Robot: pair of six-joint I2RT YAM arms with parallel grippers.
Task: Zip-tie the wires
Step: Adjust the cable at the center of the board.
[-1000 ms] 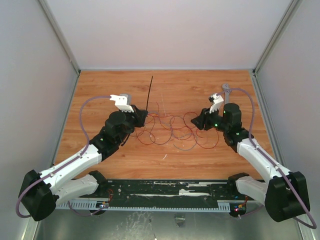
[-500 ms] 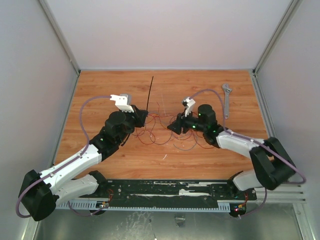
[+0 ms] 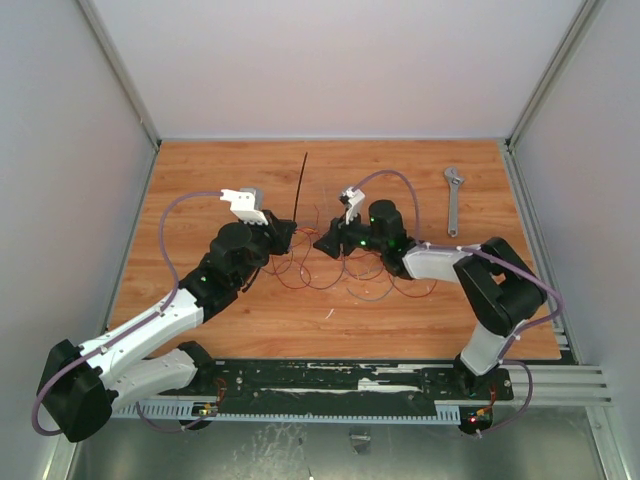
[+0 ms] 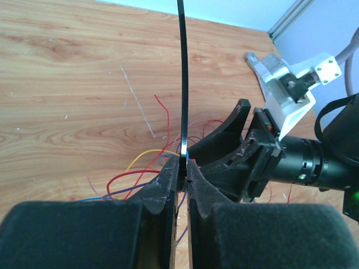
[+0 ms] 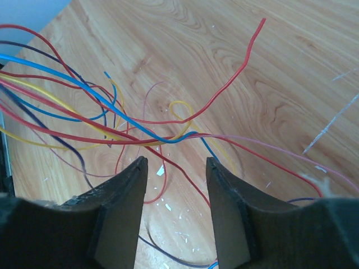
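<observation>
Where the zip tie is: the zip tie [image 3: 299,188] is held partway along by the left gripper [image 3: 287,232], left of the table's middle, at the left edge of the wires [image 3: 350,265].
Long axis: it runs near to far, a straight black strip leaning a little to the right.
Which way it points: its far end points at the far edge of the table [image 3: 200,180]; in the left wrist view the zip tie [image 4: 182,78] goes straight up out of the pinch and off the top of the picture.
Left fingers: the left gripper [image 4: 183,165] has its pads pressed together partway along the strip, with only the strip between them.
Right fingers: the right gripper [image 5: 176,168] has its fingers apart with a clear gap and nothing clamped.
What lies at the right fingers: the wires [image 5: 112,129], red, blue, yellow and purple, cross the wood just beyond the tips, and one red strand runs under the gap; whether any tip touches a strand cannot be told.
Grippers to each other: the right gripper [image 3: 322,242] sits just right of the left one, tips facing it, close but apart.
Wires: a loose tangle spread across the table's middle.
Wrench: the wrench [image 3: 453,200] lies far right, well apart from the wires, its length running near to far.
</observation>
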